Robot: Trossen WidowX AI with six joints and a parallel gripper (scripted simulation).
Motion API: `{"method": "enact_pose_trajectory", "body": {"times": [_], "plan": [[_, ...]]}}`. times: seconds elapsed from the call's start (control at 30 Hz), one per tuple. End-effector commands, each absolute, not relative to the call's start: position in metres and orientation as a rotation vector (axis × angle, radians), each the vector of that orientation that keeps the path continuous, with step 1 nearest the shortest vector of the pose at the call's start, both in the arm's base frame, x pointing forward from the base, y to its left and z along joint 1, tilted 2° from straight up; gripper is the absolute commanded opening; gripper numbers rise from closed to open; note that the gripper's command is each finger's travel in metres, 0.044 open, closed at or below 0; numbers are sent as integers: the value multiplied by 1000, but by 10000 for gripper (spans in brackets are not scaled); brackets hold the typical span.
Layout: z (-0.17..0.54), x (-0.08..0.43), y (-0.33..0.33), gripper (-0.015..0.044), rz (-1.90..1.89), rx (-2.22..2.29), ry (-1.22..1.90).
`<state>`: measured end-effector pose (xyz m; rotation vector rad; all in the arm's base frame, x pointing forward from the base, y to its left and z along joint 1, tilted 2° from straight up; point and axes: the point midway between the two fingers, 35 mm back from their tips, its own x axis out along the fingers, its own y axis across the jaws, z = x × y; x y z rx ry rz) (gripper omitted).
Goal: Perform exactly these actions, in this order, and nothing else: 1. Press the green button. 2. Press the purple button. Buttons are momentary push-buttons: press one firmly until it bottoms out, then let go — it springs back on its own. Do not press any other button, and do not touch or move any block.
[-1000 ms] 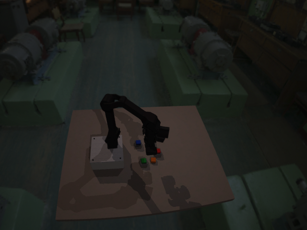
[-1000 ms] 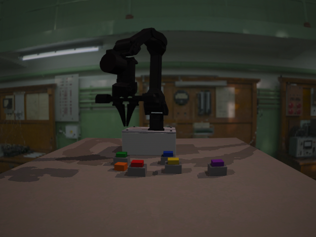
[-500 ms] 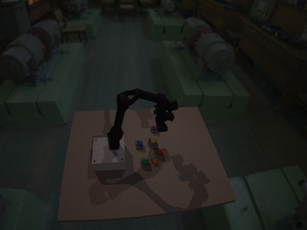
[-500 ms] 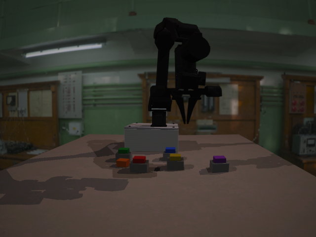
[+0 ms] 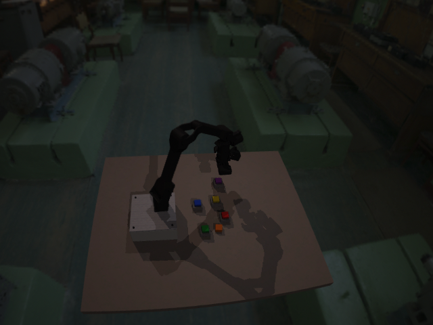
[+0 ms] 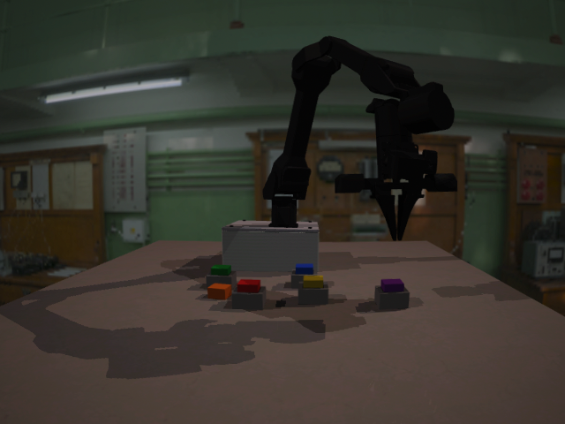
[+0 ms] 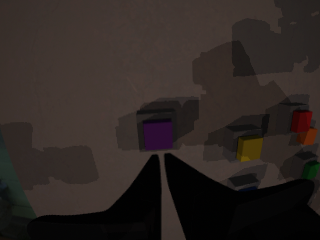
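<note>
I have one tabletop (image 6: pixel 455 356) under me, and one grey base block (image 6: pixel 270 246) carrying the single arm (image 6: pixel 301 137), which sits well off to the side of my end effector (image 6: pixel 397 235). The end effector hangs high above the tabletop with its tips pointing straight down, its fingers pinched together with only a sliver between them and nothing held.

I count five buttons on grey housings and one orange block (image 6: pixel 219 291) lying flat with no housing. One purple button (image 7: pixel 159 134) sits just ahead of the fingertips in the wrist view, almost directly below the end effector and well clear of it in height; it stands apart from the rest. From the end effector, the other colours cluster off to one side: one yellow button (image 7: pixel 250 148) nearest, one blue button (image 5: pixel 197 202) beyond it, one red button (image 7: pixel 302 120) further out, and one green button (image 7: pixel 311 170) farthest away, next to the orange block. Nothing is touching the end effector.
</note>
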<state>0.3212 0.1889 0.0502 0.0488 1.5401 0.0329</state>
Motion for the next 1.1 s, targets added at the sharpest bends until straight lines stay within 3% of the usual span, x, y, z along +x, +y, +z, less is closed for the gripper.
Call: {"method": "enact_pose_trajectory", "body": {"times": [0.0, 1.07], "plan": [[11, 314, 189, 20, 15, 39, 1574], [-24, 313, 190, 20, 15, 39, 1574]]}}
